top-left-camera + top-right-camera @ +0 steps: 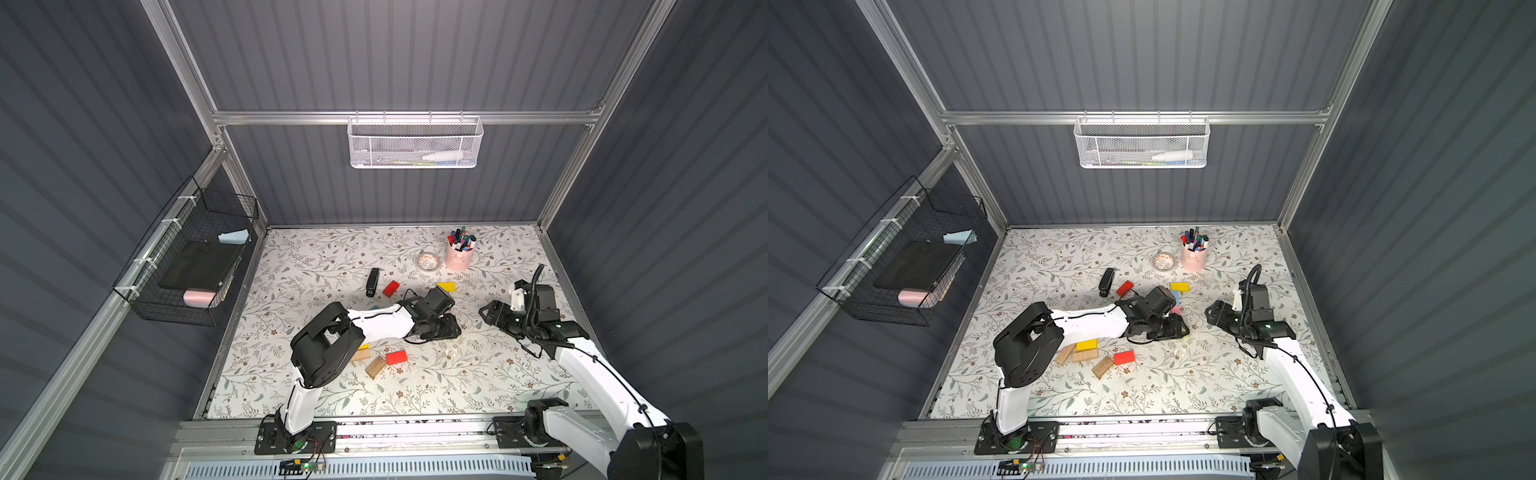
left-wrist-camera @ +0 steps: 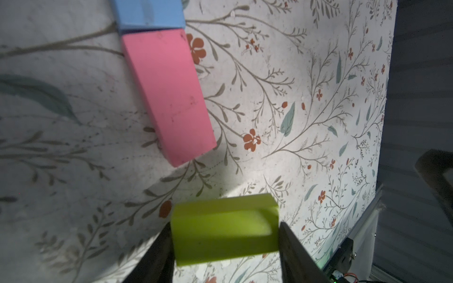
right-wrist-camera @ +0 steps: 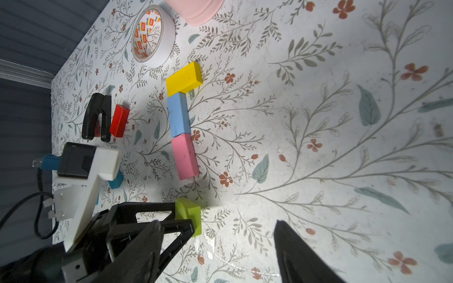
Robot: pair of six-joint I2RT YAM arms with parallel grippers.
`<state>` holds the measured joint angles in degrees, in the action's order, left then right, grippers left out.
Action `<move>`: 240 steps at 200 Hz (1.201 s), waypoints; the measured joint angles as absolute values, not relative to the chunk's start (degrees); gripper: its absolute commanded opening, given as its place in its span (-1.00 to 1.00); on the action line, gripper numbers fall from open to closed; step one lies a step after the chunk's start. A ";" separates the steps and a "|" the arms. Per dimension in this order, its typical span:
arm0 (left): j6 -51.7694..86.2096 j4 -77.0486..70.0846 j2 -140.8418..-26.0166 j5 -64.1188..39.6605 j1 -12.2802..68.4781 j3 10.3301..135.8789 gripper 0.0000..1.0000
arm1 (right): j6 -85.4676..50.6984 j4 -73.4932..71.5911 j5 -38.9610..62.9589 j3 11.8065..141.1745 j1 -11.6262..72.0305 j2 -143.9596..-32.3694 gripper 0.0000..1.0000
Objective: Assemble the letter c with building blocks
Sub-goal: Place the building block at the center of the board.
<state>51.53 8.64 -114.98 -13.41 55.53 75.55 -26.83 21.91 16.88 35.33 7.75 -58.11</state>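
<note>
Holding lime green block [image 2: 224, 227] pinched in left fingers [image 2: 157, 257]; next, probably setting it crosswise just ahead, at free end of pink block [image 2: 169, 98], with right fingers [image 3: 299, 254] wide, empty.

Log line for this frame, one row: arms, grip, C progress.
left gripper: shut on lime green block, apart from pink block | right gripper: open, empty | chain: yellow block, blue block, pink block touching

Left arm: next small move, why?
Probably bring the lime green block, in the left pincer, to the free end of the pink block, parallel to the yellow block: the C's top and spine are laid, bottom arm missing.
</note>
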 measured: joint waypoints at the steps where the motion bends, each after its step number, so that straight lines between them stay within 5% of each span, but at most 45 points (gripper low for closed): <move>1: 51.53 8.64 -114.98 -13.41 55.53 75.55 0.12 | -26.83 21.91 16.88 35.33 7.75 -58.11 0.49; 84: 51.68 8.64 -115.15 -13.45 56.16 75.83 0.39 | -26.81 21.91 16.91 35.33 7.75 -58.11 0.48; 162: 51.62 7.09 -114.10 -13.54 56.16 74.32 0.45 | -26.74 22.17 17.74 35.11 8.05 -59.33 0.36; 240: 43.20 7.55 -99.33 -13.17 55.24 61.45 0.50 | -31.90 22.41 14.22 34.65 19.16 -59.66 0.27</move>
